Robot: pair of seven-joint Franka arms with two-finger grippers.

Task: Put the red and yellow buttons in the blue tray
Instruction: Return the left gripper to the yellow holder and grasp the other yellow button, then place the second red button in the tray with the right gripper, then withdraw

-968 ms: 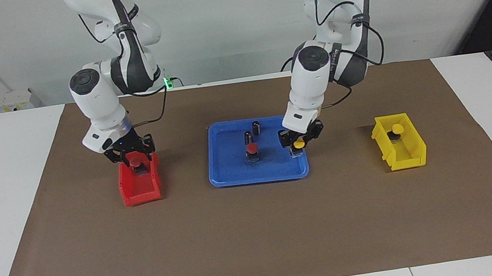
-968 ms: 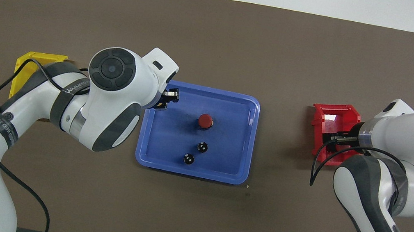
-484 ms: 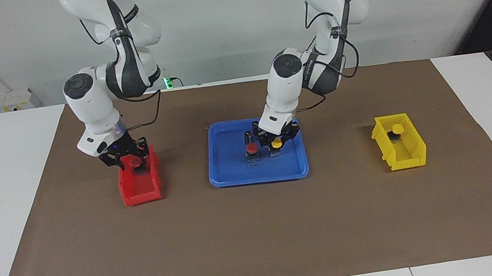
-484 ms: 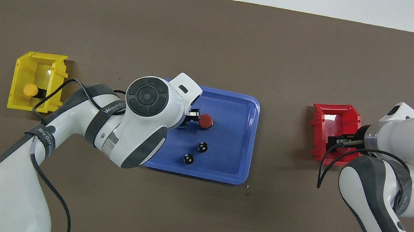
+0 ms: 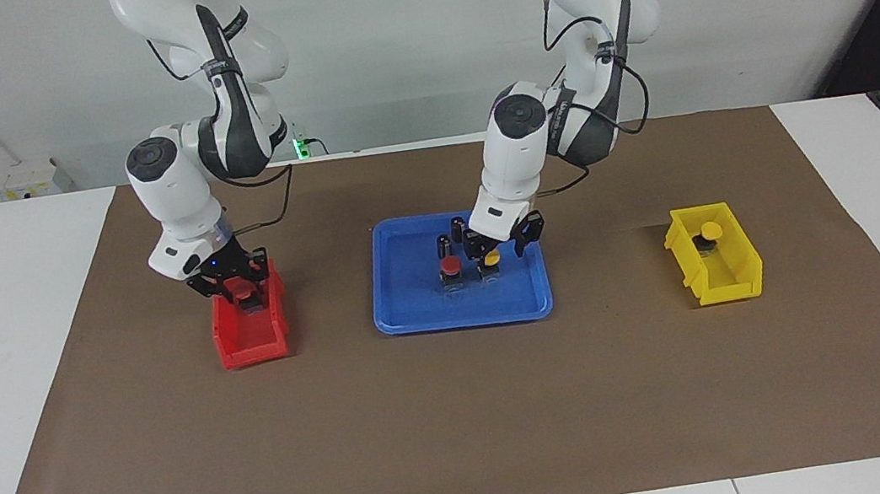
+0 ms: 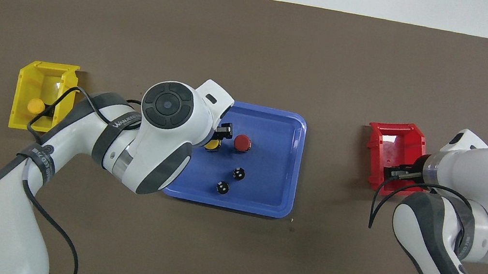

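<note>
The blue tray (image 5: pixel 416 322) lies mid-table and also shows in the overhead view (image 6: pixel 288 163). A red button (image 5: pixel 451 267) and a yellow button (image 5: pixel 491 259) stand side by side in it. My left gripper (image 5: pixel 499 244) hangs open just above the yellow button, its fingers spread to either side of the cap. My right gripper (image 5: pixel 234 284) is down in the red bin (image 5: pixel 249 348), around a second red button (image 5: pixel 242 290). A second yellow button (image 5: pixel 711 229) sits in the yellow bin (image 5: pixel 729 281).
Two small dark cylinders (image 6: pixel 238 173) (image 6: pixel 222 187) stand in the tray, nearer to the robots than the buttons. The red bin is toward the right arm's end, the yellow bin toward the left arm's end. A brown mat (image 5: pixel 464 431) covers the table.
My left gripper carried the yellow button from the tray's edge to beside the red button, set it down and opened. My right gripper stayed in the red bin, shifting slightly.
</note>
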